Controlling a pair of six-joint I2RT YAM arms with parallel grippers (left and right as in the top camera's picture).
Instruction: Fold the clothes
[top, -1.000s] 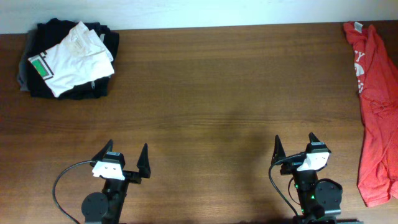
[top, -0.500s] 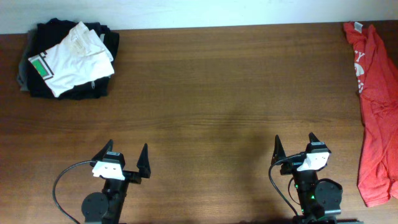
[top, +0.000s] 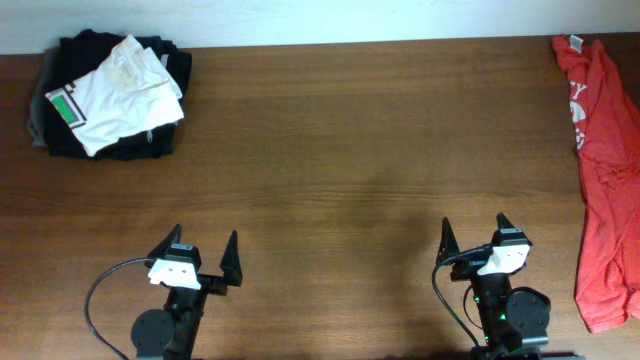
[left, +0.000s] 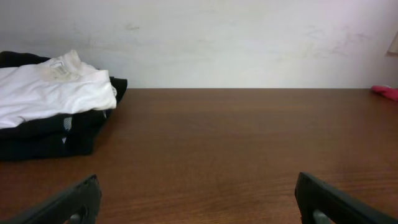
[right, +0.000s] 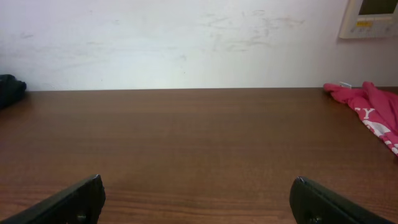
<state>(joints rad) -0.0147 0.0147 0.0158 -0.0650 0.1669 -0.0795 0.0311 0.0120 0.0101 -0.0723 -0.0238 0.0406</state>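
The red-orange T-shirt (top: 606, 170) lies crumpled in a long strip along the table's right edge, white lettering and white neck label at its far end. It also shows in the right wrist view (right: 368, 111) and as a sliver in the left wrist view (left: 385, 92). My left gripper (top: 205, 249) is open and empty near the front edge at the left, its view (left: 198, 193) showing bare wood between the fingers. My right gripper (top: 474, 235) is open and empty near the front edge, left of the shirt, its fingers (right: 198, 190) wide apart.
A white garment with a green patch (top: 115, 92) lies on folded black garments (top: 60, 140) at the far left corner, also in the left wrist view (left: 50, 93). A white wall runs behind the brown wooden table (top: 330, 170).
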